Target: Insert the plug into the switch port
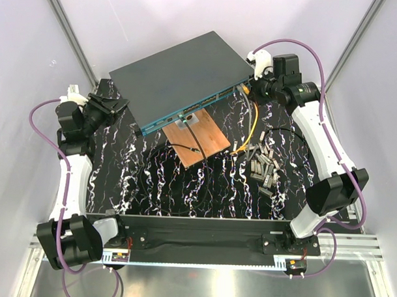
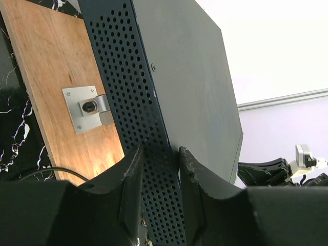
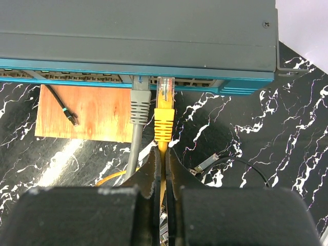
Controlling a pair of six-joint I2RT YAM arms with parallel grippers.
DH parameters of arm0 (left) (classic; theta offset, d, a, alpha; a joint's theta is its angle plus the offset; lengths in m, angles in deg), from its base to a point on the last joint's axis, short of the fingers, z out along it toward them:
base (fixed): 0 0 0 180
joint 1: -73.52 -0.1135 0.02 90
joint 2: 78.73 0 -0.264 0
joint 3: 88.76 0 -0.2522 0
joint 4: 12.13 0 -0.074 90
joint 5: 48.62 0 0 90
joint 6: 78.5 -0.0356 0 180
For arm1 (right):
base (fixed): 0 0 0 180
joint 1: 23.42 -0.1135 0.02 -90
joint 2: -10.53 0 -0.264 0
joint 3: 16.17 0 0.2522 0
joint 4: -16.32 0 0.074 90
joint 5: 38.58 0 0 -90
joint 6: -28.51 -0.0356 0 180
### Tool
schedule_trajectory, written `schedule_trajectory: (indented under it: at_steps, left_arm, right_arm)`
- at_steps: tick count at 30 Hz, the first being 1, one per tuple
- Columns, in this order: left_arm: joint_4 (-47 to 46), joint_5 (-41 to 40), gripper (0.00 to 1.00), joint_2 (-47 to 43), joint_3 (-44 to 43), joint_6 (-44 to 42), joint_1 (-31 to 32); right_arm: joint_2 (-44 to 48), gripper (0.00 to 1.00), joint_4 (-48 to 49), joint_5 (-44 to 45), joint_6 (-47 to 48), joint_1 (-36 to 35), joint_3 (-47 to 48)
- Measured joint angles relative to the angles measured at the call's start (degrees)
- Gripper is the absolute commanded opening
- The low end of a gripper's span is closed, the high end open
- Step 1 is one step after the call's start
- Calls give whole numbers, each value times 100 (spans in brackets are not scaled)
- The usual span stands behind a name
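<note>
The switch [image 1: 181,73] lies slanted at the back of the table, dark grey on top, with a teal front edge [image 3: 102,69] and a row of ports. My right gripper [image 3: 163,154] is shut on the yellow cable just behind the yellow plug [image 3: 164,120]. The plug's clear tip sits at the mouth of a port, right of a grey plug [image 3: 140,105] that is seated in the neighbouring port. In the top view the right gripper [image 1: 247,91] is at the right end of the front edge. My left gripper [image 2: 160,154] clamps the switch's perforated side wall [image 2: 138,92] at its left corner [image 1: 118,105].
A small wooden board [image 1: 202,139] with a metal bracket [image 2: 84,108] lies under and in front of the switch. A pile of loose connectors [image 1: 263,160] lies to the right of it. The yellow cable [image 1: 251,131] and thin black cables trail over the black marbled mat.
</note>
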Motion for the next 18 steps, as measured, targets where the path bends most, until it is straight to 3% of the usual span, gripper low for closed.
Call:
schedule_trajectory:
  at_steps: [18]
  left_arm:
    - [2,-52,0,0,0,-26,20]
  right_arm:
    - [-13,0,-17,2,-7,-48,66]
